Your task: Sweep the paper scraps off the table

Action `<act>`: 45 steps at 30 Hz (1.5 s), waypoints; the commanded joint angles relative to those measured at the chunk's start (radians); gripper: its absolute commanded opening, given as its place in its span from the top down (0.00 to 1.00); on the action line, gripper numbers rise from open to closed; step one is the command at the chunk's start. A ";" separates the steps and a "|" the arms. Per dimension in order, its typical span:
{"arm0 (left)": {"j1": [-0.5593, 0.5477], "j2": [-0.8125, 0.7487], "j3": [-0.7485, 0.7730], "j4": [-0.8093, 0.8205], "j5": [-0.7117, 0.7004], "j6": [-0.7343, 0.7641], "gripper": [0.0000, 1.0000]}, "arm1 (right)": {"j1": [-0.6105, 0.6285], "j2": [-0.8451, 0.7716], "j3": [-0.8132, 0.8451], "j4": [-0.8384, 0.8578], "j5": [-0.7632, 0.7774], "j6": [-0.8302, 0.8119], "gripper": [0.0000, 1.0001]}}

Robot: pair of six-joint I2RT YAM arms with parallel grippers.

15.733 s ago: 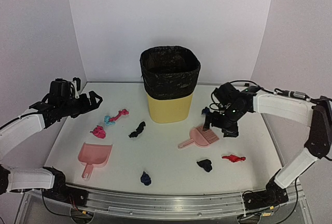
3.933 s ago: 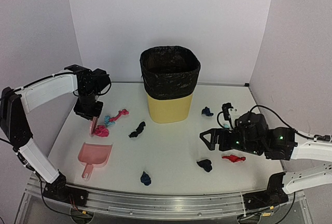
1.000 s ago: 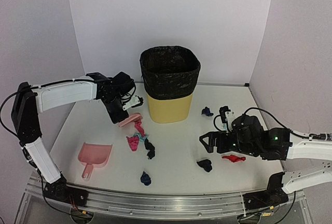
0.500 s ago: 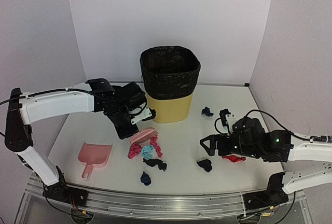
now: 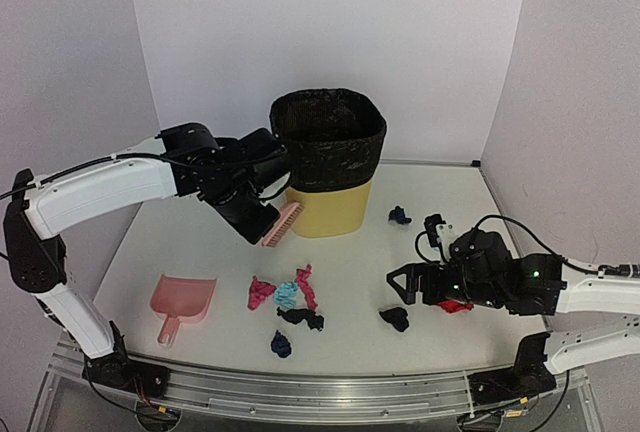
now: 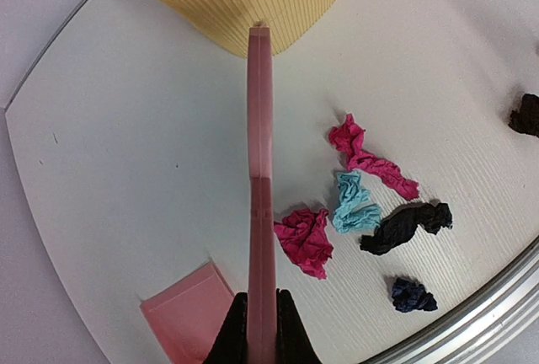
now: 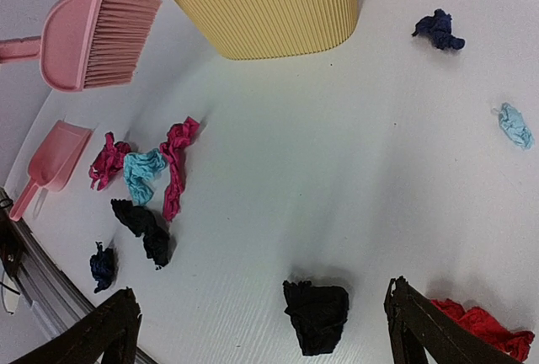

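Note:
My left gripper [image 6: 261, 330] is shut on the handle of the pink brush [image 6: 260, 128], held edge-on in the air before the bin; the brush [image 5: 282, 223] is clear of the table [image 5: 190, 237]. Below it the paper scraps lie bunched: two pink [image 5: 260, 292], a light blue [image 5: 287, 295], a black [image 5: 302, 318] and a navy [image 5: 281, 343]. My right gripper [image 7: 261, 301] is open low over the table, a black scrap [image 7: 317, 315] between and just ahead of its fingers, a red scrap [image 7: 476, 328] at its right. A navy scrap [image 7: 438, 29] and a light blue scrap [image 7: 514, 125] lie further off.
A yellow bin [image 5: 325, 167] with a black liner stands at the middle back. The pink dustpan [image 5: 183, 302] lies at the front left, mouth facing the far side. A metal rail [image 5: 300, 387] runs along the front edge. White walls close in the sides and back.
The left arm has lifted the brush off the bunched scraps and drawn it back up toward the bin. The scraps stay where they were pushed. The right arm has hardly moved.

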 commanded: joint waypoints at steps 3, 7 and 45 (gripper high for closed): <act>0.002 -0.112 -0.017 -0.192 0.112 -0.465 1.00 | 0.003 -0.020 -0.017 0.016 -0.008 -0.005 0.02; 0.003 -0.186 -0.031 -0.280 0.229 -0.600 1.00 | 0.004 -0.006 -0.012 0.016 -0.017 -0.016 0.02; 0.005 -0.069 -0.172 -0.218 0.595 -0.784 1.00 | 0.000 0.057 0.030 0.015 0.007 -0.058 0.02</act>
